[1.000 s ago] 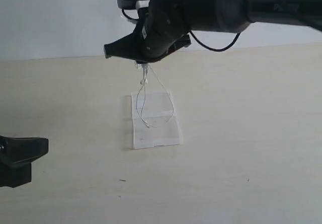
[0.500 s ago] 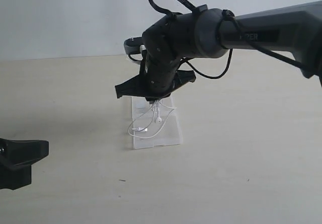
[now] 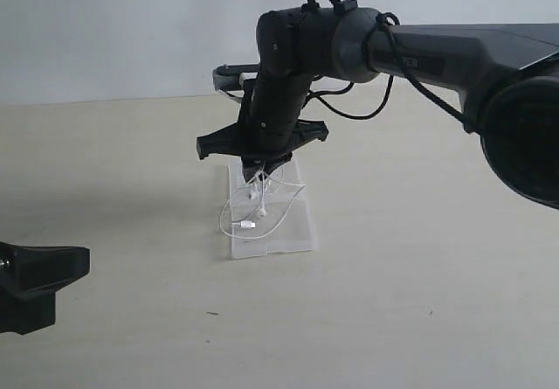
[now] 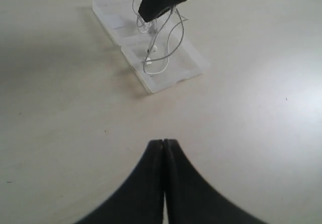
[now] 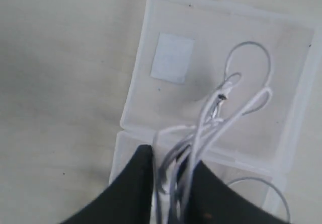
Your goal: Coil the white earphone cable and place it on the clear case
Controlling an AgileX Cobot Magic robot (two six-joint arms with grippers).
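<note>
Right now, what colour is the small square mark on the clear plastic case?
White; the mark shows best in right wrist view.

Short strip of faint lettering [image 3: 410, 61] on black tubular arm link [image 3: 454, 48], seen in exterior view: too small and blurred to read, no letter made out for sure. Small white square mark [image 5: 172, 58] on one half of flat clear plastic hinged case [image 5: 166, 108]: blank, no print legible. No other text, brand, number or sign readable in any view.
</note>
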